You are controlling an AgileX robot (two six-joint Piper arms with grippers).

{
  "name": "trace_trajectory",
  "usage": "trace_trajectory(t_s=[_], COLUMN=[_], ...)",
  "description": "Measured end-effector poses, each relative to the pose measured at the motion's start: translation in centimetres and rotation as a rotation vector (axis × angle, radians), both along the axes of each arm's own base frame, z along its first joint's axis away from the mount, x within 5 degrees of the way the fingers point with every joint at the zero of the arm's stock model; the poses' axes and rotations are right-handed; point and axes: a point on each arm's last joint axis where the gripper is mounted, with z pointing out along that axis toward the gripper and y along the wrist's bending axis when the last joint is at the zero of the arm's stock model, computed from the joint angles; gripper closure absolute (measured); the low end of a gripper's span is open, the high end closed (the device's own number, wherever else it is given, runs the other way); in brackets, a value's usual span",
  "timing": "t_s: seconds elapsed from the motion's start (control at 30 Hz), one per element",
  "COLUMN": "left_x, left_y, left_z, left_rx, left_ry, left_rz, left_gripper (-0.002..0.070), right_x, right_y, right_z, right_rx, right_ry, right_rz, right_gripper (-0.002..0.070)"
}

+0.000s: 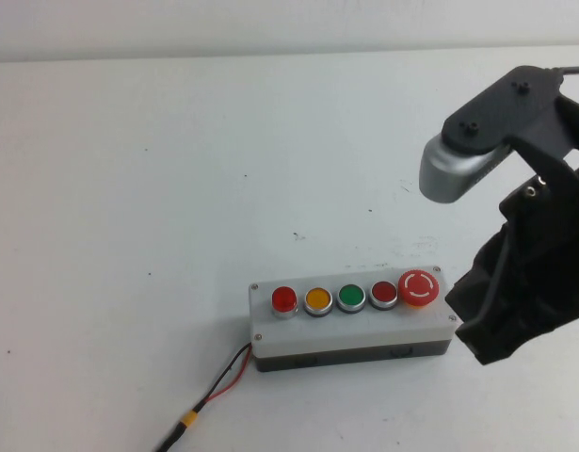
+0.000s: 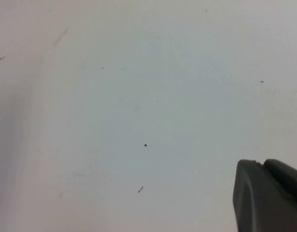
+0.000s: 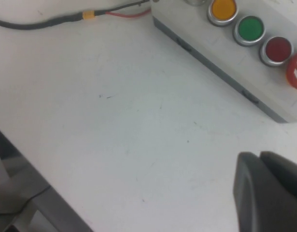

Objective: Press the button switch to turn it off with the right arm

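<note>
The button switch [image 1: 283, 299] is the small bright-red button with a silver collar at the left end of the grey box's [image 1: 350, 328] five-button row. My right arm [image 1: 538, 235] hangs at the right of the box. My right gripper [image 1: 485, 347] is shut and empty, just right of the box's right end and clear of the buttons. In the right wrist view my right gripper [image 3: 259, 155] hovers over bare table, with the box [image 3: 220, 46] beyond it; the button switch is almost cut off there. My left gripper [image 2: 262, 163] is shut and empty over bare table, and does not show in the high view.
Along the row stand an orange button [image 1: 317, 300], a green button [image 1: 351, 298], a darker red button [image 1: 383, 294] and a large red mushroom button [image 1: 418, 287]. A red and black cable [image 1: 214, 391] runs from the box's left end toward the table's front edge.
</note>
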Motion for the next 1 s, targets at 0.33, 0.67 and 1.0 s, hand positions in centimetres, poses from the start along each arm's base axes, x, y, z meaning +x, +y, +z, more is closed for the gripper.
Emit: trace_trajectory(t_s=[0.33, 0.67, 1.0], left_x=[0.0, 0.0, 0.0], left_y=[0.0, 0.0, 0.0], left_z=[0.0, 0.0, 0.0], left_rx=[0.0, 0.0, 0.0], left_ry=[0.0, 0.0, 0.0], left_rz=[0.0, 0.0, 0.0], left_gripper=[0.0677, 0.0677, 0.0677], right_x=[0.9, -3.8, -9.2], right_y=[-4.3, -14.4, -16.7], right_z=[-4.9, -14.2, -19.2], right_rx=[0.098, 0.281, 0.387], right_ry=[-0.215, -0.561, -0.875], right_rz=[-0.17, -0.647, -0.8], right_gripper=[0.0692, 0.0692, 0.0692])
